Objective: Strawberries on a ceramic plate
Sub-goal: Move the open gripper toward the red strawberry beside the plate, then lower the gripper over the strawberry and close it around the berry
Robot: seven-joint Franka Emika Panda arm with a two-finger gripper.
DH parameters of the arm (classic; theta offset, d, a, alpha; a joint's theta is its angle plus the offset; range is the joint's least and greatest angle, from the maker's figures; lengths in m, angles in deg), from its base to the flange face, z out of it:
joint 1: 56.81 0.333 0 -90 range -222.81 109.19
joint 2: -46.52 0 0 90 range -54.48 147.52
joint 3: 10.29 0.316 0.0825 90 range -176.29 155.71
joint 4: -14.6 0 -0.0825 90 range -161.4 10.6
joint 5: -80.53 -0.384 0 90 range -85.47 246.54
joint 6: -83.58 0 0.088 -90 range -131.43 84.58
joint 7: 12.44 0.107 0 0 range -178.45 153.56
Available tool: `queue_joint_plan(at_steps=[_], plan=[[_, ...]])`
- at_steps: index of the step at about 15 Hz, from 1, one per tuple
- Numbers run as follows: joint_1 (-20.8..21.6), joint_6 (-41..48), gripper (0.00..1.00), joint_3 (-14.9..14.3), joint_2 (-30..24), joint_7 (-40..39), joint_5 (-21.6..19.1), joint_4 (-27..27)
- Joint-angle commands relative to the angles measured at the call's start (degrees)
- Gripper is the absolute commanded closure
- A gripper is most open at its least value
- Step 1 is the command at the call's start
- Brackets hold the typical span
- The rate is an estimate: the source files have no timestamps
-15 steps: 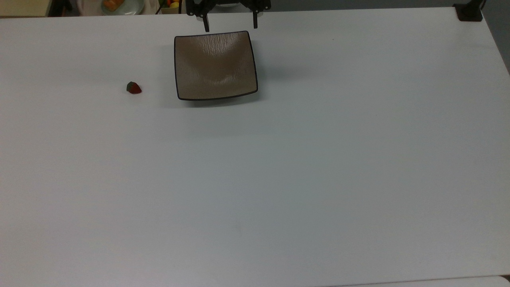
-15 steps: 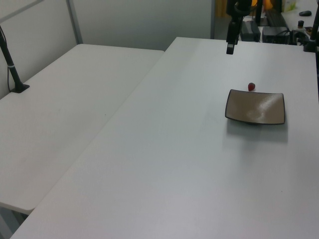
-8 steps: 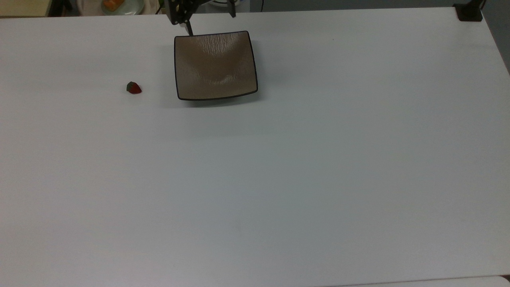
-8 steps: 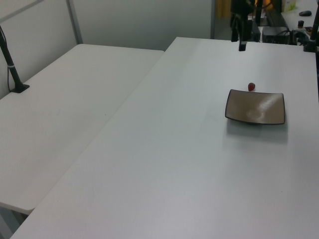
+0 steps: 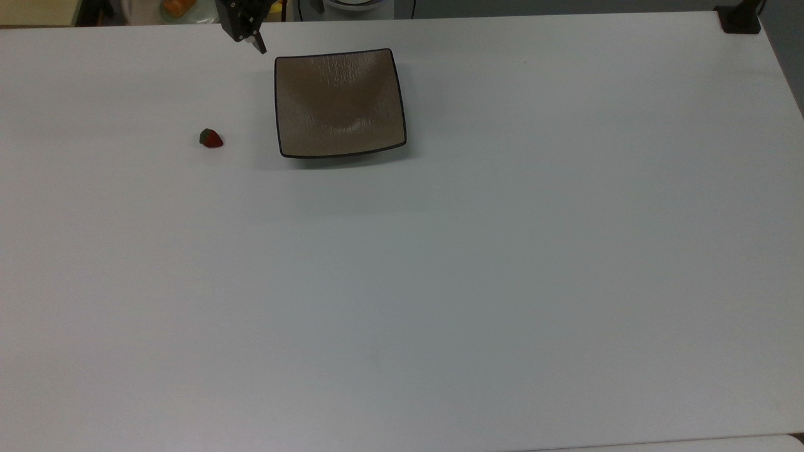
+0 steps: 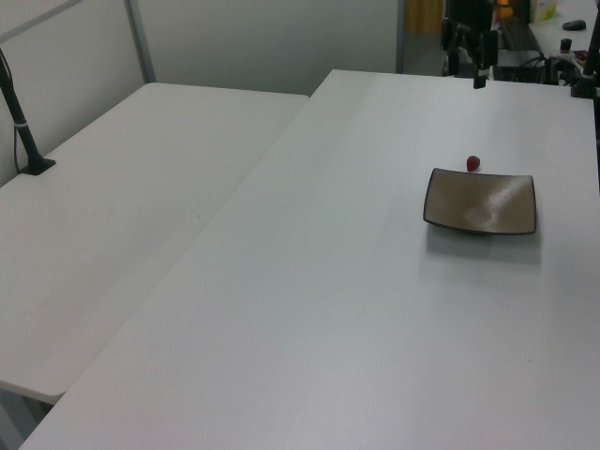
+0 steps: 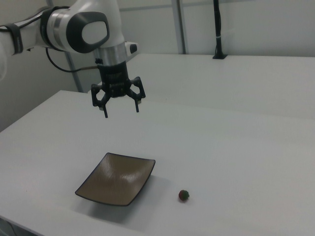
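End effector [image 7: 121, 111] spread, empty; one strawberry [image 5: 211, 138], one plate [image 5: 340, 102].

Open table [image 5: 502, 282] all around strawberry [image 5: 211, 138]; ceramic plate [image 5: 340, 103] nearby on the top view's right.

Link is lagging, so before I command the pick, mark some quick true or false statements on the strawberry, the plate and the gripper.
1. The strawberry lies on the table, apart from the ceramic plate. True.
2. The gripper is open. True.
3. The gripper holds the strawberry. False: it holds nothing and hangs above the table.
4. The ceramic plate has food on it. False: it is bare.
5. The ceramic plate is round. False: it is square.
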Motion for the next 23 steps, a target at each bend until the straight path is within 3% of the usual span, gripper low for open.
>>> queue_joint_plan(at_steps=[1, 6, 14, 23], plan=[[-1.62, -4.88, 0.00, -0.16, -0.71, -3.04, 1.77, -4.02], [-4.78, -7.35, 0.00, -0.16, 1.66, -4.26, 4.58, -5.34], [-8.56, -15.35, 0.00, -0.33, 4.29, -10.86, 5.29, -10.35], [-9.62, -22.47, 0.01, -0.60, 9.39, -13.50, 11.78, -12.90]])
